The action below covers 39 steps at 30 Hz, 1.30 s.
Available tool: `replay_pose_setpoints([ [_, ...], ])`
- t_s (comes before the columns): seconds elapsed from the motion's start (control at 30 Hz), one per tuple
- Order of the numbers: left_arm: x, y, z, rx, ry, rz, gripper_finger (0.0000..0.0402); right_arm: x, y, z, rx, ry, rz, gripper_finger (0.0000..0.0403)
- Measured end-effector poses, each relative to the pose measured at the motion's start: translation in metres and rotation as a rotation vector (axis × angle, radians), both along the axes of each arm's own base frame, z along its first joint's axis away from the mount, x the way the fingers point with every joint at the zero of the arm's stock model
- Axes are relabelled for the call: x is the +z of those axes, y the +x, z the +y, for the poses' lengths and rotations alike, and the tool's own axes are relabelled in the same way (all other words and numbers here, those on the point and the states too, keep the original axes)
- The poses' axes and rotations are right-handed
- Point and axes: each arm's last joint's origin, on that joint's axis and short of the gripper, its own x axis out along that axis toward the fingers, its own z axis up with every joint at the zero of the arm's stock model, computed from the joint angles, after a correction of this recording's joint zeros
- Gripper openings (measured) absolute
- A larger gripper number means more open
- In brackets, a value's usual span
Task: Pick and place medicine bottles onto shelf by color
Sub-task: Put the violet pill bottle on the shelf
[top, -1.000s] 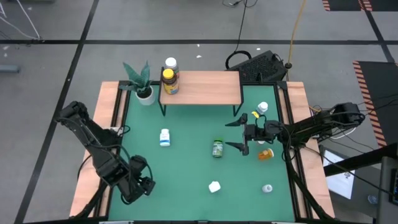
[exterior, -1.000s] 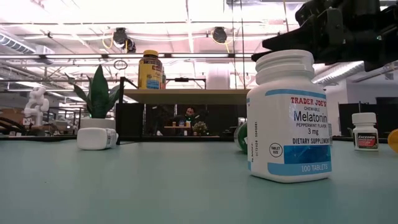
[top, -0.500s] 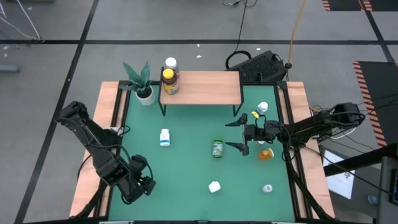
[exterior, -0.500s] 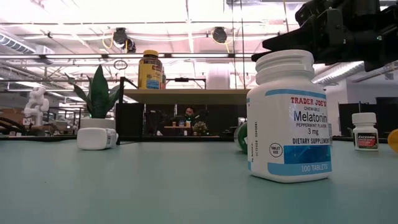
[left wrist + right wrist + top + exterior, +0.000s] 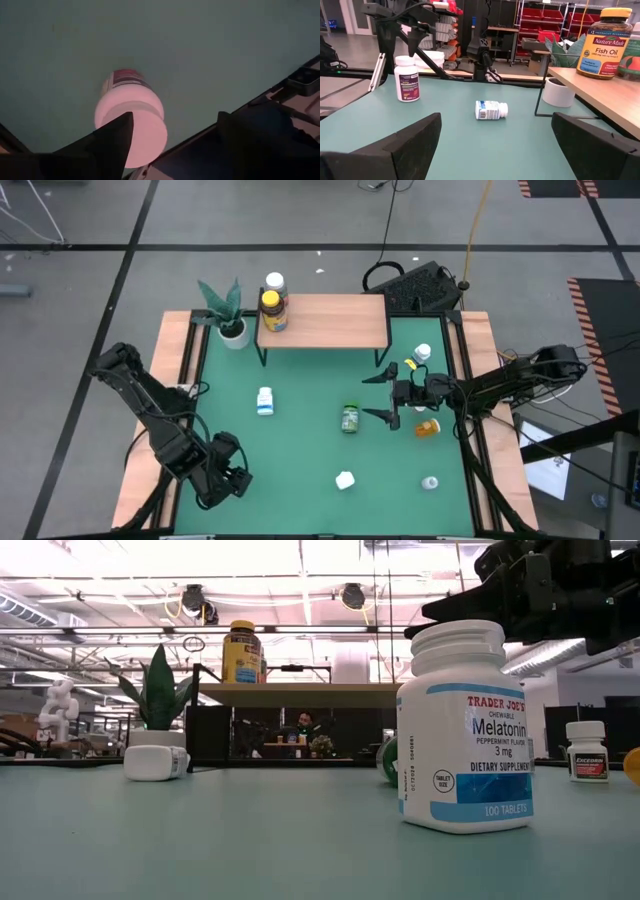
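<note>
The medicine bottles are mostly still scattered over the green table: a small white bottle lying on its side (image 5: 264,401) left of centre, a green round jar (image 5: 350,418) near the middle, an orange bottle (image 5: 428,427) on the right, and a white-capped bottle (image 5: 422,355) nearer the right border. A white Melatonin bottle (image 5: 466,726) stands upright close to the low camera. On the low light-wood shelf with black legs (image 5: 340,321), only the amber fish-oil bottle with a yellow cap (image 5: 272,311) and a white-capped bottle (image 5: 274,283) beside it are placed, at its left end. The right gripper (image 5: 384,395) hangs with its fingers spread wide and nothing between them, just beside the green jar, holding still and pointing level. It stays open and well above the table. The left gripper (image 5: 170,140), also spread and empty, hovers over a white-capped bottle (image 5: 131,116) at the table's front left.
</note>
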Motion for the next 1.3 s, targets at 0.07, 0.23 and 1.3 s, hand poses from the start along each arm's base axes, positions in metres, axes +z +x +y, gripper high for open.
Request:
replay_pose_setpoints([
  [0.07, 0.000, 0.000, 0.000, -0.001, 0.004, 0.003, 0.0292, 0.000, 0.000, 0.000, 0.000, 0.000, 0.000, 0.0375],
  [0.23, -0.001, -0.002, 0.001, -0.010, -0.010, 0.047, 0.0292, 0.000, 0.000, 0.000, 0.000, 0.000, 0.000, 0.0375],
  [1.3, -0.014, -0.008, 0.003, 0.031, -0.058, 0.184, 0.0292, -0.001, 0.000, 0.000, 0.000, -0.004, 0.004, 0.0375],
])
